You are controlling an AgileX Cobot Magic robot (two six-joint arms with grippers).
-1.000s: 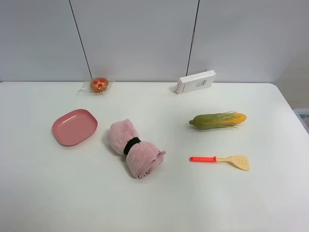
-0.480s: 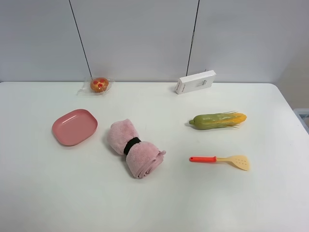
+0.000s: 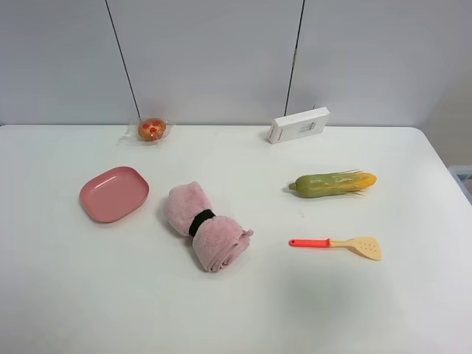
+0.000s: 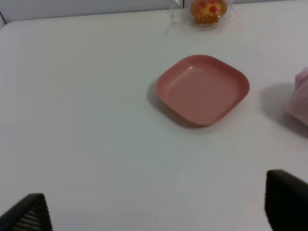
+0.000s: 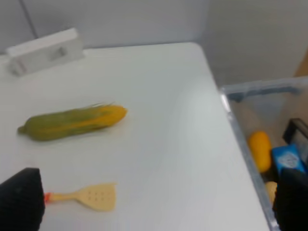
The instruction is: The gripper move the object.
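Note:
The toy spatula (image 3: 335,243), with a red-orange handle and pale yellow slotted blade, lies flat on the white table at the right front, just in front of the corn cob (image 3: 332,183). Neither gripper shows in the exterior high view. In the right wrist view the right gripper (image 5: 156,199) is open and empty, with its dark fingers at the frame's two lower corners; the spatula (image 5: 89,196) lies on the table by one finger and the corn (image 5: 72,121) beyond it. The left gripper (image 4: 156,207) is open and empty above bare table, short of the pink plate (image 4: 202,89).
A rolled pink towel (image 3: 205,225) with a black band lies mid-table, the pink plate (image 3: 114,193) to its left. A wrapped tart (image 3: 152,129) and a white box (image 3: 299,124) sit at the back. A clear bin (image 5: 269,144) with toys stands off the table's right edge.

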